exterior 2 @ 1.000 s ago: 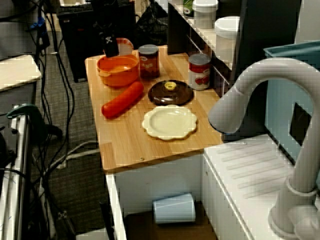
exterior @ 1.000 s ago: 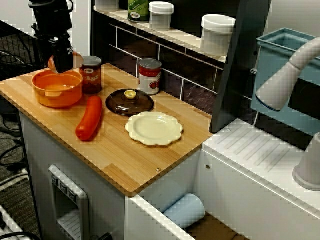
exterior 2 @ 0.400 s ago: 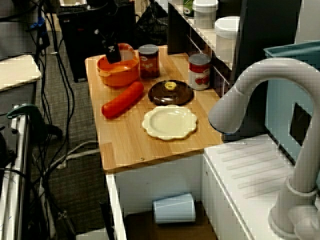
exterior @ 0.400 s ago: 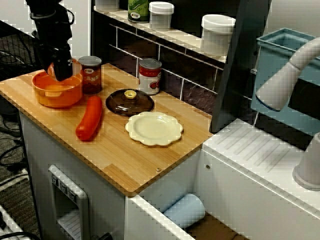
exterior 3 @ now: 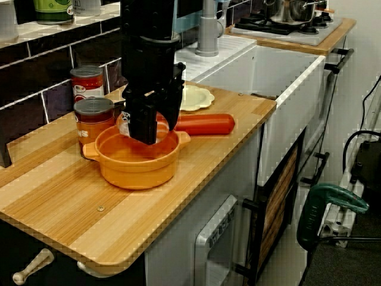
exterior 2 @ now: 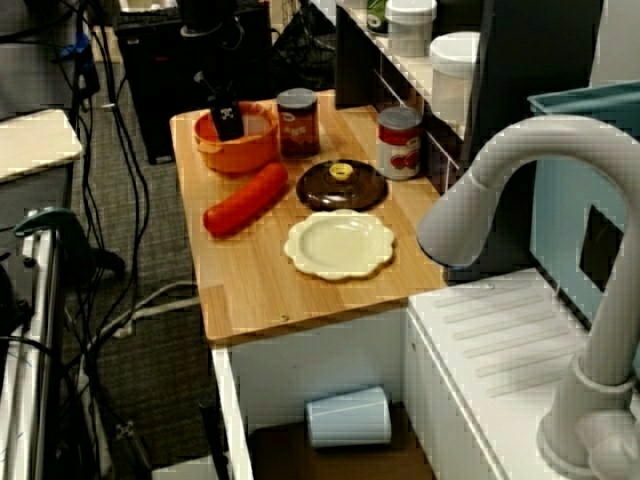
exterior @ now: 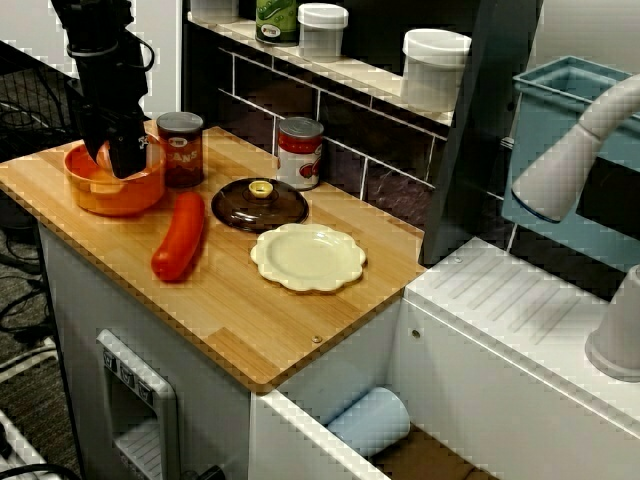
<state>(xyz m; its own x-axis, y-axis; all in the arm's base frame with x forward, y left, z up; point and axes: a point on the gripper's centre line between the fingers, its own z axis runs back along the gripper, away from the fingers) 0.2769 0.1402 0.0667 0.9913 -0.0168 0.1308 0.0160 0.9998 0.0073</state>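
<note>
From where I stand, the black arm (exterior: 100,45) hangs nearly upright from the twelve o'clock edge of the side view, wrist straight. Its hand (exterior: 110,162) sits low at about ten o'clock, fingers (exterior: 128,152) pointing straight down. I can't make out whether they are parted or closed.

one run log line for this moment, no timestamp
pincer: tips in orange pot mouth | jaws: unclear | beside pot: dark can, red sausage | nearby: brown lid
</note>
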